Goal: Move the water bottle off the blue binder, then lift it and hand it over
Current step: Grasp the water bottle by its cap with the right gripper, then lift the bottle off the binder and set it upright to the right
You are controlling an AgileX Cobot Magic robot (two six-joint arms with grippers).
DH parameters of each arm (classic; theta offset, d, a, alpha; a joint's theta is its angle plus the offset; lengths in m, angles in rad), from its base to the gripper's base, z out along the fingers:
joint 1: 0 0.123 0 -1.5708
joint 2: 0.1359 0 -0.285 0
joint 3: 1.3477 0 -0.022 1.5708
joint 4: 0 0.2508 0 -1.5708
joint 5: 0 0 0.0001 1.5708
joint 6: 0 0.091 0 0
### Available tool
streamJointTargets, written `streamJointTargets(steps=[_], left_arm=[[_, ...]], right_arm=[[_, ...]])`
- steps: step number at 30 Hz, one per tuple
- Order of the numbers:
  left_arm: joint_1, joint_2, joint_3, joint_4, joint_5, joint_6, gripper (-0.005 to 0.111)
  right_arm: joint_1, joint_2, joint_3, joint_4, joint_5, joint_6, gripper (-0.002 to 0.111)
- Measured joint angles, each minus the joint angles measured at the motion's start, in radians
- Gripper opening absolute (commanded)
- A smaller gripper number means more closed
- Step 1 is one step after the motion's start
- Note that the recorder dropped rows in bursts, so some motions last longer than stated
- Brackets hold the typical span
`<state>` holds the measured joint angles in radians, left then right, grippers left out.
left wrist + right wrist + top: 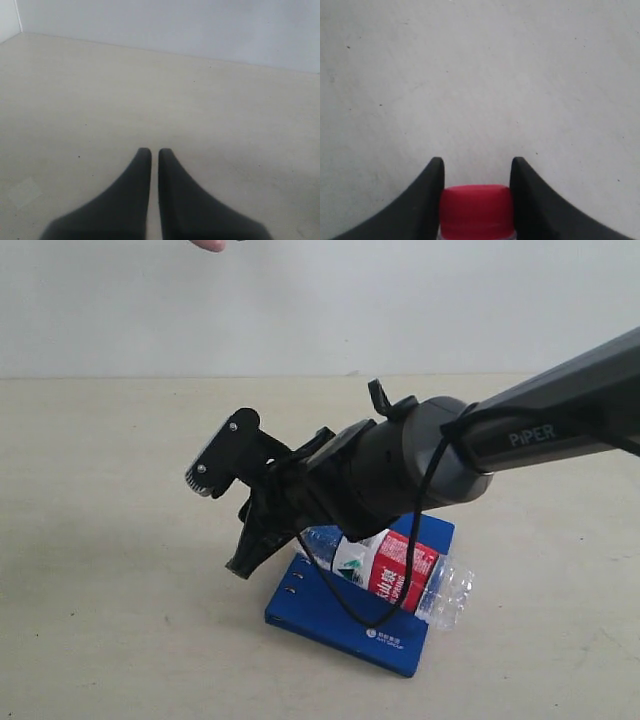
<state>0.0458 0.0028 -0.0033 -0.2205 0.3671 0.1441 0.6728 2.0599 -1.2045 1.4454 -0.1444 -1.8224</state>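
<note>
The water bottle (pixel 400 570), clear with a red-and-white label, lies tilted over the blue binder (pixel 322 617), its base sticking out past the binder's right edge. I cannot tell whether it still touches the binder. My right gripper (pixel 255 540) reaches in from the right and is shut on the bottle's neck end. In the right wrist view the red cap (pixel 476 210) sits tight between both fingers of that gripper (pixel 476 162). My left gripper (pixel 151 152) is shut over bare table with nothing in it; the exterior view does not show it.
The binder lies flat on a beige table (pixel 110 540) with its ring holes (pixel 293 583) at the left edge and a white logo (pixel 383 637) near the front corner. A person's fingertip (pixel 210 245) shows at the top edge. A white wall stands behind.
</note>
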Motion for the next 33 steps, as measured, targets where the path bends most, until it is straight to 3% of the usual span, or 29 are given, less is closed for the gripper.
streamJointTargets(steps=[5, 12, 17, 24, 33], left_arm=[[0.000, 0.000, 0.000, 0.000, 0.000, 0.000, 0.005], [0.000, 0.000, 0.000, 0.000, 0.000, 0.000, 0.005], [0.000, 0.000, 0.000, 0.000, 0.000, 0.000, 0.005], [0.000, 0.000, 0.000, 0.000, 0.000, 0.000, 0.005], [0.000, 0.000, 0.000, 0.000, 0.000, 0.000, 0.005]], right_arm=[[0.002, -0.058, 0.000, 0.077, -0.118, -0.006, 0.000], [0.000, -0.189, 0.000, 0.259, -0.499, -0.258, 0.000], [-0.039, -0.202, 0.017, 0.285, -0.636, -0.298, 0.000], [-0.191, -0.217, 0.075, 0.247, -0.636, -0.173, 0.000], [-0.343, -0.387, 0.125, 0.259, -0.364, -0.024, 0.000]])
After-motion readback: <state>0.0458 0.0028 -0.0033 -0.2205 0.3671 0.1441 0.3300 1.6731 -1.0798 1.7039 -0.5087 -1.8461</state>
